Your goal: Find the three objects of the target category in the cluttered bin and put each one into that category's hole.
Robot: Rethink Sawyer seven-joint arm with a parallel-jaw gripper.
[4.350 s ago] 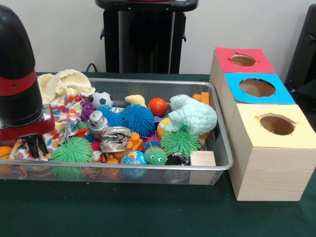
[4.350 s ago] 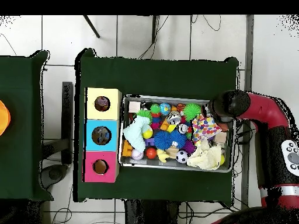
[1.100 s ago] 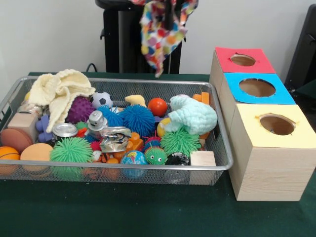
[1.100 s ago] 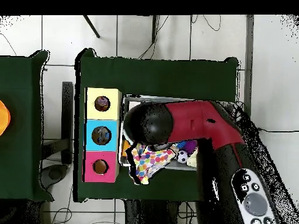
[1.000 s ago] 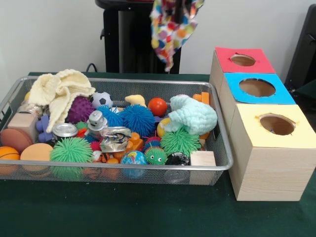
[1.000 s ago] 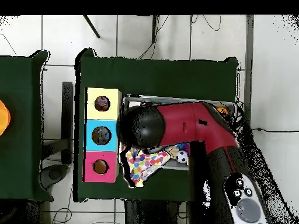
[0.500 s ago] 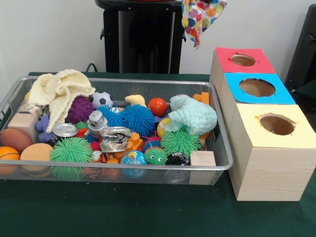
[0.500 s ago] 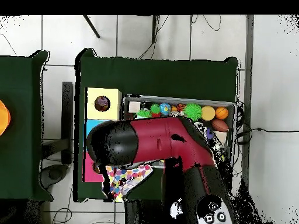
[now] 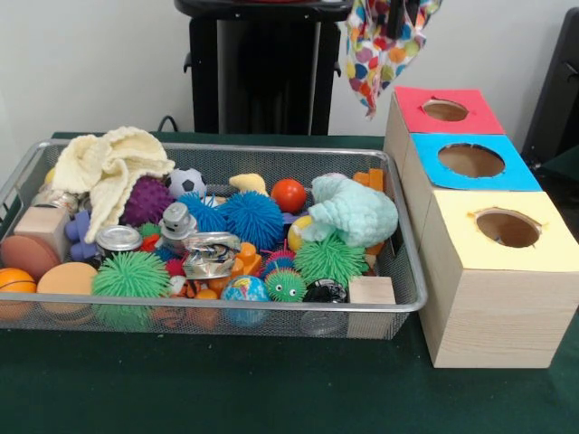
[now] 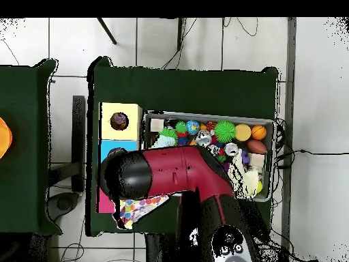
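A polka-dot cloth [image 9: 382, 43] hangs from the top edge of the front view, just left of and above the red-topped box [image 9: 452, 127]. My gripper [image 9: 395, 14] shows only as dark tips inside the folds, shut on that cloth. In the overhead view my arm [image 10: 167, 179] covers the red and blue boxes, and the cloth [image 10: 139, 208] peeks out below it. A cream knitted cloth [image 9: 107, 161] lies at the bin's far left. A pale green knitted cloth [image 9: 355, 211] lies at its right.
The wire bin [image 9: 403, 303] holds spiky balls, crushed cans, small balls and wooden blocks. The blue-topped box [image 9: 507, 172] and the yellow-topped box [image 9: 507, 258] stand in a row with the red one; the yellow box [image 10: 120, 121] is uncovered from above.
The arm has carried the polka-dot cloth from over the bin to the right, and it now hangs by the red box, a little lower than half a second ago.
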